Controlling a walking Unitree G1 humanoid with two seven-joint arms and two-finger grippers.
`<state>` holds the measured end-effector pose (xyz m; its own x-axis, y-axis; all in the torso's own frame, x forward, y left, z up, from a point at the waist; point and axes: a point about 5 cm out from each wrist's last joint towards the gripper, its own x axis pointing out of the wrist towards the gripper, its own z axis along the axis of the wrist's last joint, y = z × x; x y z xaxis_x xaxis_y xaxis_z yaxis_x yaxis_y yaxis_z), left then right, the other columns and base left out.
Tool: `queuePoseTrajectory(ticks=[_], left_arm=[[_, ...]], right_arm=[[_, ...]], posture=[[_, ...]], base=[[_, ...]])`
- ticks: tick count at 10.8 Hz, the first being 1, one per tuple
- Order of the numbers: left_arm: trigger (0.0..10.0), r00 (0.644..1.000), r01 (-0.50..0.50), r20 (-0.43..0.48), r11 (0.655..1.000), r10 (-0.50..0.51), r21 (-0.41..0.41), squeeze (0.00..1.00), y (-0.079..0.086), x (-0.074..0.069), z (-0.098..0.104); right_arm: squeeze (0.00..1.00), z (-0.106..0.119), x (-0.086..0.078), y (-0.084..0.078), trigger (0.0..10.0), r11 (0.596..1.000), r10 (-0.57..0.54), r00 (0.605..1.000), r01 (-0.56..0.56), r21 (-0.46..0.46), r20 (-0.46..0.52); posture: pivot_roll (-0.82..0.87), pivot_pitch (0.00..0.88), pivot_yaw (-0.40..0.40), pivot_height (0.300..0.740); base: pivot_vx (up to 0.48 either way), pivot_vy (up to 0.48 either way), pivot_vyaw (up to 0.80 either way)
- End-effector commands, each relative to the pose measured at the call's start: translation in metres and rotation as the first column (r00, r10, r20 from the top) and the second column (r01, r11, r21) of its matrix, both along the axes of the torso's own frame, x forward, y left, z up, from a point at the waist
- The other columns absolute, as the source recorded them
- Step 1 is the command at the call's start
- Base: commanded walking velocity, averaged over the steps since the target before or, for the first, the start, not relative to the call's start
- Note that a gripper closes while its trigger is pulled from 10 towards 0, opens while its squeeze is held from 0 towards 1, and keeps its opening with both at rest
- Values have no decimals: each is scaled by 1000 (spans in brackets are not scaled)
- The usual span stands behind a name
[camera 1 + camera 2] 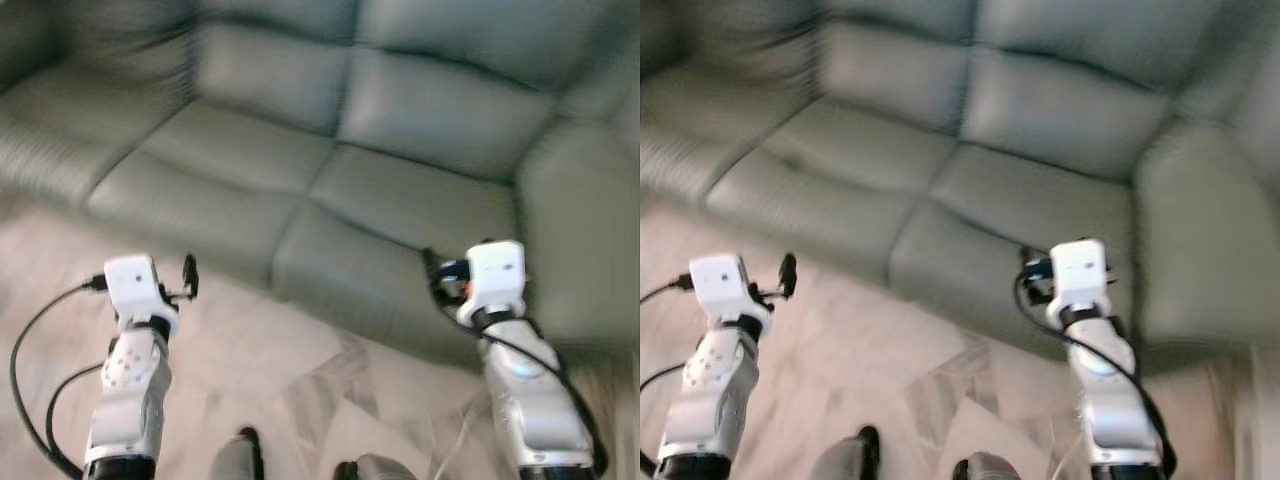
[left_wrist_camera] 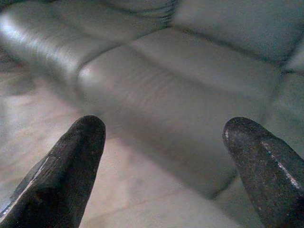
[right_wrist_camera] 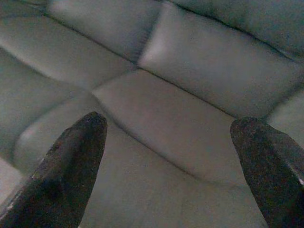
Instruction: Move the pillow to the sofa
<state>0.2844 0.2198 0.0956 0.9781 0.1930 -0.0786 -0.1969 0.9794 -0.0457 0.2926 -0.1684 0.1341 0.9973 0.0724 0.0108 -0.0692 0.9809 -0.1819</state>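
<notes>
We face the grey-green sofa point(image 1: 400, 190) with our left gripper point(image 2: 164, 137) and right gripper point(image 3: 168, 137) both spread wide, grasping nothing.

We see the sofa point(image 1: 330, 160), a large grey-green piece that looks like smooth leather, standing on the pale floor before us. Its seat is split into broad cushions by deep seams, with padded back cushions rising behind them, and at the right a bulky rounded section curves forward. The seat cushions lie flat and show soft creases. The picture is blurred, so we cannot make out finer detail on its surface.
</notes>
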Motion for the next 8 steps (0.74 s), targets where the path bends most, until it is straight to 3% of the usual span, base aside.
queuePoseTrajectory(ticks=[1, 8], left_arm=[[10000, 1000, -3, -9, 1000, 3, -8, 0, 1, -2, -3], [10000, 998, -41, -45, 999, 40, -11, 0, 8, -6, -11]], right_arm=[[0, -5, -3, 0, 10000, 1000, 6, 1000, -6, -2, -21], [0, -3, 0, 10, 10000, 999, 52, 999, -52, 1, -4]], posture=[[-92, 244, -67, 740], [-77, 232, -62, 740]], base=[[0, 0, 800], [0, 0, 800]])
